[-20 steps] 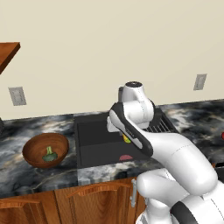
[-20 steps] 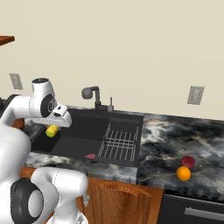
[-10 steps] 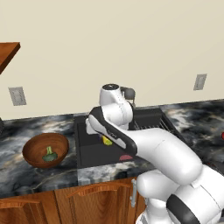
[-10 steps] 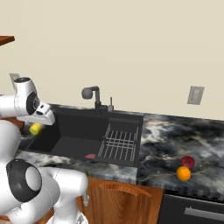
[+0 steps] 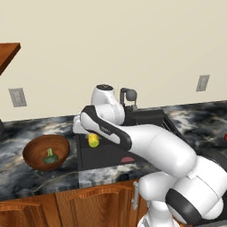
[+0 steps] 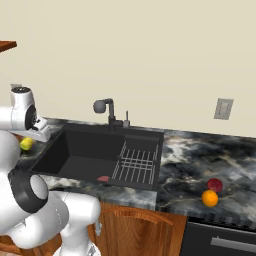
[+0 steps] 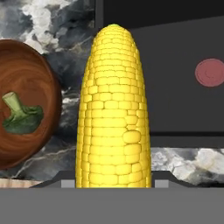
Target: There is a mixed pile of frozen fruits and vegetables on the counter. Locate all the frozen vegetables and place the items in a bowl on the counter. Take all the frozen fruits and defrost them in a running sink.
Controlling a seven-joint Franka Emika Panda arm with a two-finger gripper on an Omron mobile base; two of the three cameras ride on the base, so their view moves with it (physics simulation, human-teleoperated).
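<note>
My gripper (image 5: 92, 134) is shut on the yellow corn cob (image 5: 93, 141), which hangs over the left rim of the black sink (image 5: 113, 150). In the hand view the cob (image 7: 113, 109) stands up the middle between the fingertips, held by my gripper (image 7: 113, 181). The wooden bowl (image 5: 33, 153) sits on the counter (image 5: 17, 177) left of the sink, and a dark green piece (image 5: 50, 157) lies in it. The bowl (image 7: 30, 65) with its green piece (image 7: 19, 116) is left of the cob. From the right base, the cob (image 6: 26, 144) is at far left. A red ball (image 6: 215, 184) and an orange ball (image 6: 210, 198) rest on the counter right of the sink (image 6: 90, 155).
A dark faucet (image 6: 105, 107) stands behind the basin and a wire rack (image 6: 137, 162) lies in its right half. A flat pinkish patch (image 6: 103, 178) sits on the sink floor near the front. Wall outlets (image 5: 17, 96) are on the back wall.
The arm has swung left with the corn cob, from above the middle of the sink to its left rim, nearer the bowl. The grip has not changed.
</note>
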